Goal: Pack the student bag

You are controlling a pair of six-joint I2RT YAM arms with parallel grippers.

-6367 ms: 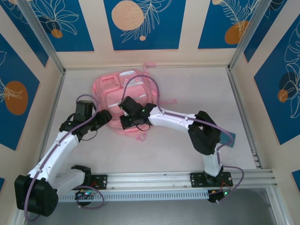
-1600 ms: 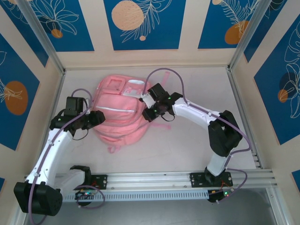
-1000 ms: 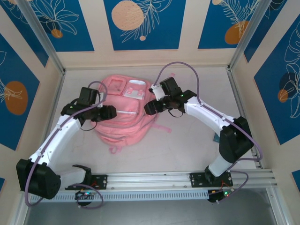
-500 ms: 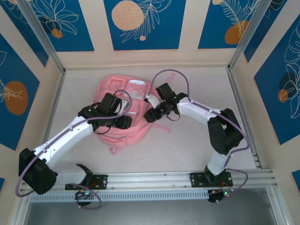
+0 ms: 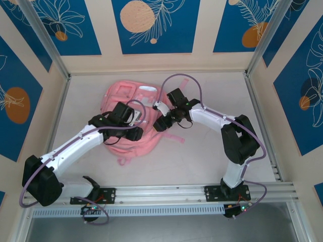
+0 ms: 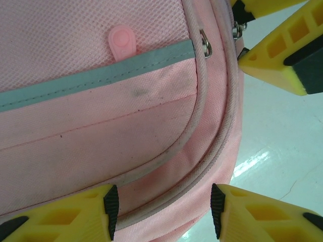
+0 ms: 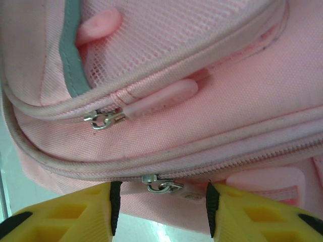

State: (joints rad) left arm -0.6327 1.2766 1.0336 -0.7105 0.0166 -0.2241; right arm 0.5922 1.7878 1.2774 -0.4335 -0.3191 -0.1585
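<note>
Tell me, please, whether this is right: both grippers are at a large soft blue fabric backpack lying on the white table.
Not quite: the large soft fabric backpack is pink, not blue, as the top external view shows. The rest holds: the left gripper and right gripper are both at it, and it lies on the white table.

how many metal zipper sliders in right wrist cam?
2. Upper slider on the mesh pocket's zip, left of its pink pull tab. Lower slider on the long zip near the bottom edge. Others may be hidden on the student bag.
</note>
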